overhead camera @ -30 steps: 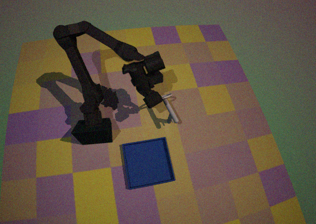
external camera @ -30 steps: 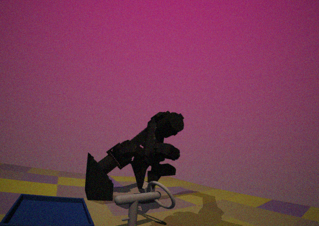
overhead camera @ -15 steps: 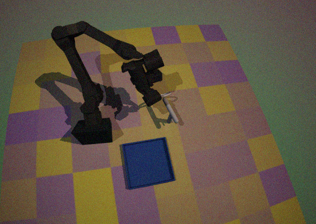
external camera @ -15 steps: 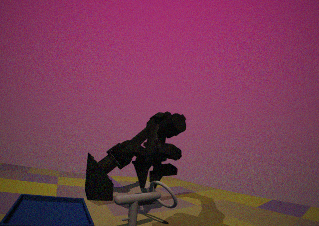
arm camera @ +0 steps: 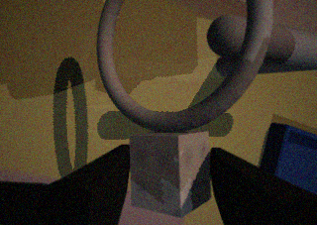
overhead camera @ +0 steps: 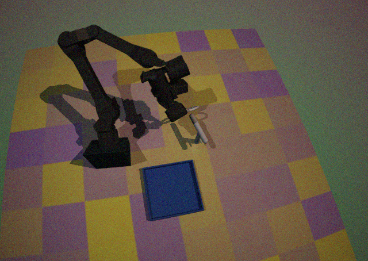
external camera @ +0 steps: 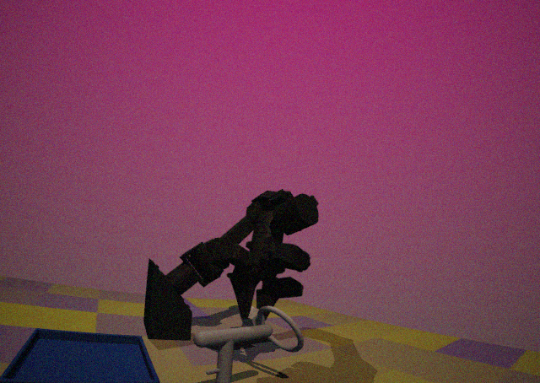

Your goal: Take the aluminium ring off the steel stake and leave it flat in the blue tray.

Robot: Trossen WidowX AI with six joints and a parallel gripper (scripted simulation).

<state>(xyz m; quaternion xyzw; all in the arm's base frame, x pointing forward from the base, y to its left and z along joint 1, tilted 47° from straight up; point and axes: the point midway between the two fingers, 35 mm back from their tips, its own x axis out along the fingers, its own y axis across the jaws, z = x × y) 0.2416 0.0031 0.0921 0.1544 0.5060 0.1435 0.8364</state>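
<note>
The grey aluminium ring (overhead camera: 194, 108) (external camera: 299, 337) (arm camera: 105, 52) is off the steel stake, in the air just past one end of its cross-bar (overhead camera: 199, 129) (external camera: 235, 334) (arm camera: 277, 43). The top view shows a small gap between them. The ring is tilted steeply, and in the wrist view it overlaps the bar's end. My gripper (external camera: 255, 321) (arm camera: 169, 156) is shut on the ring's block-like tab (arm camera: 154, 170); the top view hides the fingertips behind the gripper's body. The stake's post (external camera: 224, 361) stands upright. The blue tray (overhead camera: 172, 190) (external camera: 83, 361) (arm camera: 302, 161) is empty.
A small peg (external camera: 212, 371) sticks out low from the stake's post. The arm's base (overhead camera: 108, 156) (external camera: 168, 318) stands behind the tray and to its left in the top view. Shadows of the arm, ring and stake fall on the checkered surface.
</note>
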